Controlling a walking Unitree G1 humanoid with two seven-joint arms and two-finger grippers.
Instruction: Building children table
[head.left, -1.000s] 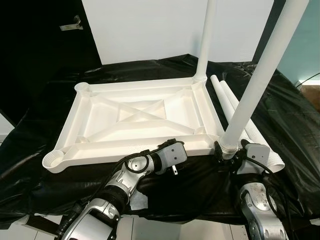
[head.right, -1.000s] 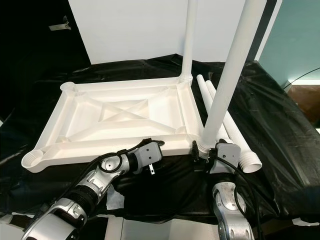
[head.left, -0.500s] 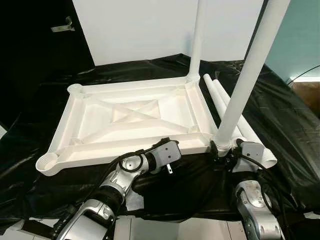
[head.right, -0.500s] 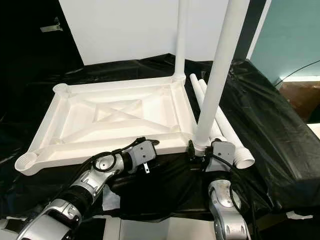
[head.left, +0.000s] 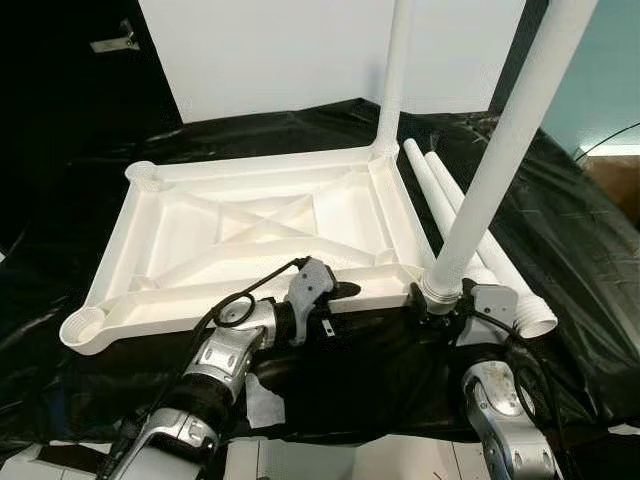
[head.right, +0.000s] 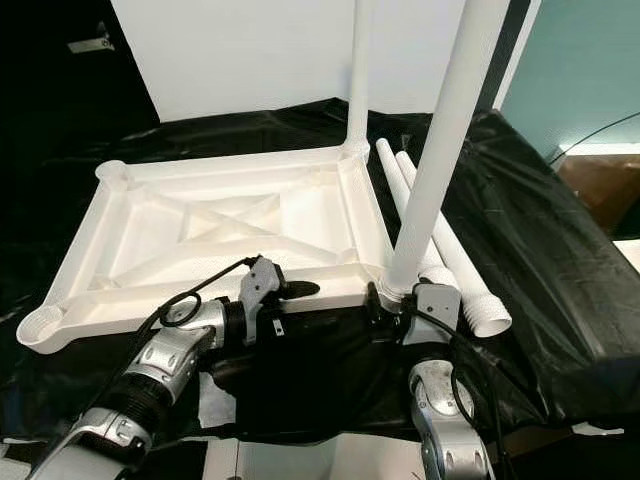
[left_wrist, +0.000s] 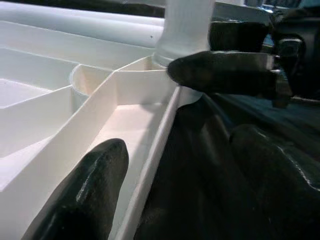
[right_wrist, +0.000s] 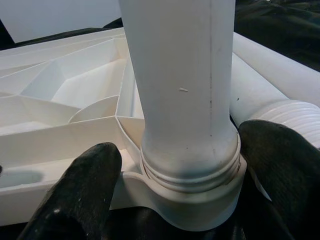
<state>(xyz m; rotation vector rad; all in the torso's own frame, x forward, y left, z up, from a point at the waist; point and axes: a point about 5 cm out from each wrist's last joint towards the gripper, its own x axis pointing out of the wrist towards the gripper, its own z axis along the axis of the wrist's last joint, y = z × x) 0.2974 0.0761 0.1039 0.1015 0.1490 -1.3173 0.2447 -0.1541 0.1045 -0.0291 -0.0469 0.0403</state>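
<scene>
White tabletop (head.left: 250, 235): upside down on black sheeting (head.left: 560, 230), ribs up.
Near leg (head.left: 500, 160): upright in near right corner socket.
Far leg (head.left: 392, 80): upright in far right corner.
Spare legs (head.left: 470, 230): lying beside tabletop's right edge.
Right end effector (right_wrist: 175, 200): fingers straddling near leg's base collar; grip unclear.
Left end effector (head.left: 335, 290): spread across tabletop's near rim, holding nothing.

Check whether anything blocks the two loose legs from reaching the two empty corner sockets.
Nothing visible blocks them. The loose legs lie beside the tabletop on its right, and both empty sockets on its left edge sit open. The left gripper rests at the near rim, between them.
</scene>
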